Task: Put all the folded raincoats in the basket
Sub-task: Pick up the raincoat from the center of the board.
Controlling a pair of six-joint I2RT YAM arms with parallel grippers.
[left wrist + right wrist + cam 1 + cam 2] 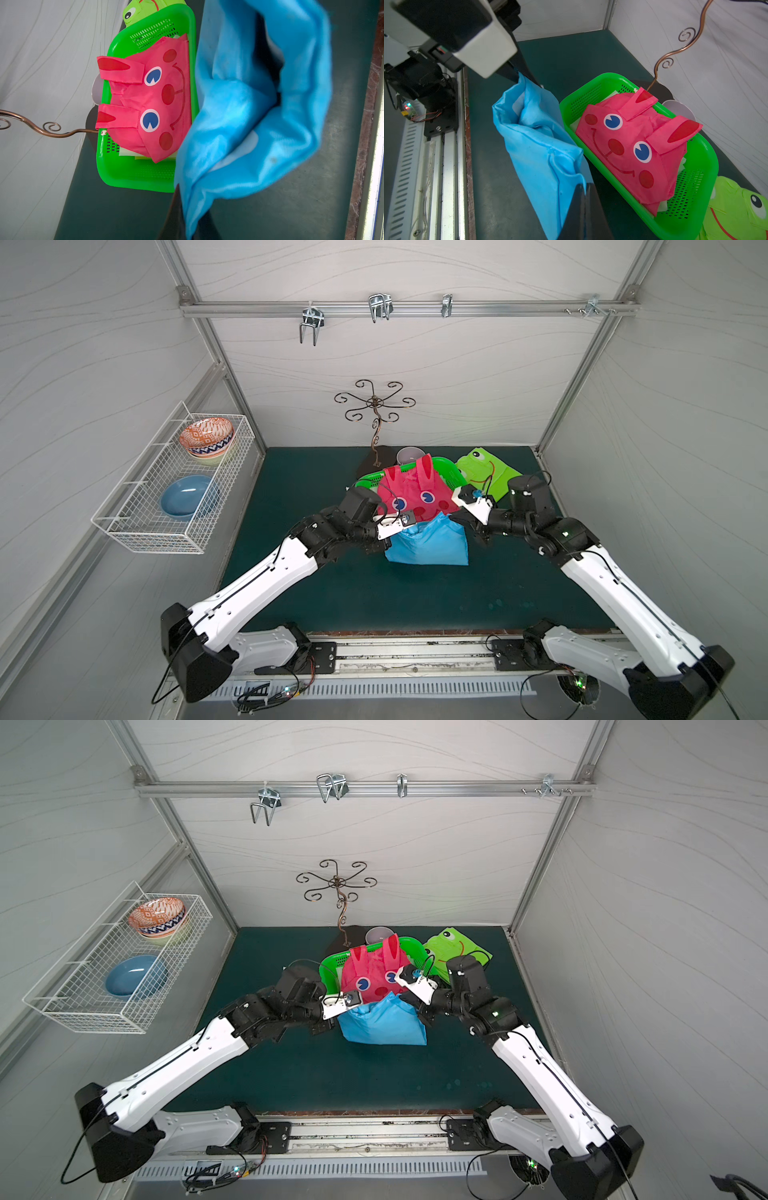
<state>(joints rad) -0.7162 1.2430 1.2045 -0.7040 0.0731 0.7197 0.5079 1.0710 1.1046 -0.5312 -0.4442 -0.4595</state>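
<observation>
Clamping the folded sky-blue fabric raincoat, left tool and right tool should rise together to clear the bright green perforated plastic basket.

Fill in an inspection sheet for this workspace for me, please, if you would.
Surface: dark green table mat, flat.
Job's things: folded bright blue fabric raincoat held up beside bright green perforated plastic basket, not inside.
Clutter: pink rabbit-face raincoat in basket; green frog-face raincoat, white cup, copper wire stand beyond it.
Grippers: left gripper and right gripper shut on blue raincoat's top edge.
Cables: thin black cable loops at wrists.
Surroundings: white wire rack holding patterned bowl, blue bowl; metal hooks on rail.
</observation>
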